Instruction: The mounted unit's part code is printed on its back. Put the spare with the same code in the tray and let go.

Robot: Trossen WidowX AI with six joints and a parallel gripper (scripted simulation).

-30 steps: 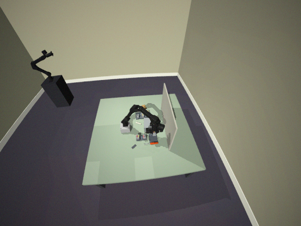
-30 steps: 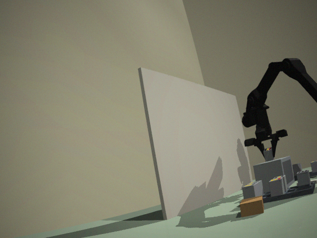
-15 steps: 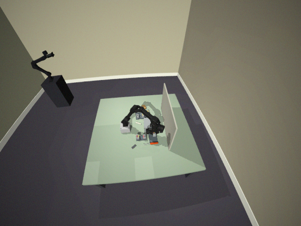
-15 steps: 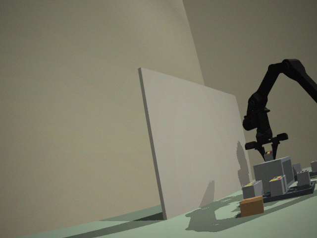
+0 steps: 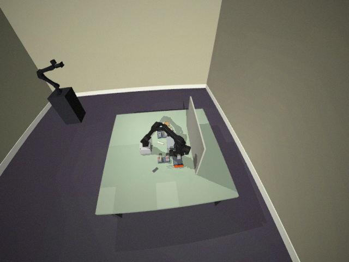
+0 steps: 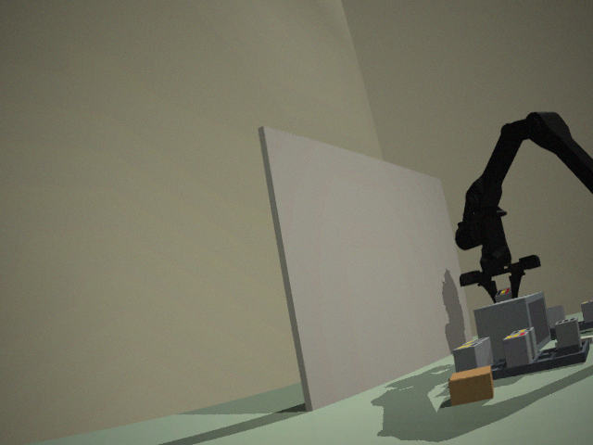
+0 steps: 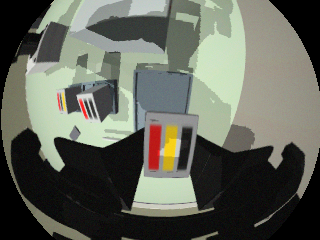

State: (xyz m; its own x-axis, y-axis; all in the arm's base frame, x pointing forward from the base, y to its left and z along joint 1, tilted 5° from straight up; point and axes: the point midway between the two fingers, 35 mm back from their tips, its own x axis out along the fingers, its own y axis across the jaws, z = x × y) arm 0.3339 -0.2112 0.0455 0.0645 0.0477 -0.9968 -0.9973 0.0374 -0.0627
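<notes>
My gripper [image 5: 177, 154] [image 6: 501, 286] [image 7: 166, 131] is shut on a small grey spare [image 6: 502, 293] [image 7: 171, 143] whose top face carries red, yellow and black stripes. In the wrist view the spare hangs above a blue-grey tray [image 7: 163, 90]; the same tray [image 5: 178, 162] has an orange front edge and lies beside the upright panel. The grey mounted unit [image 5: 170, 141] [image 6: 509, 320] [image 7: 130, 7] stands just behind. A dark rack [image 5: 163, 159] [image 7: 87, 102] with other striped spares lies to the left of the tray.
A tall grey panel [image 5: 196, 135] [image 6: 363, 263] stands upright close to the right of the gripper. A second rack of spares [image 5: 161, 134] [image 6: 519, 346], an orange block [image 5: 167, 123] [image 6: 471, 384], a white stick [image 5: 160, 142] and a small dark piece [image 5: 155, 170] [image 7: 75, 134] lie around the arm.
</notes>
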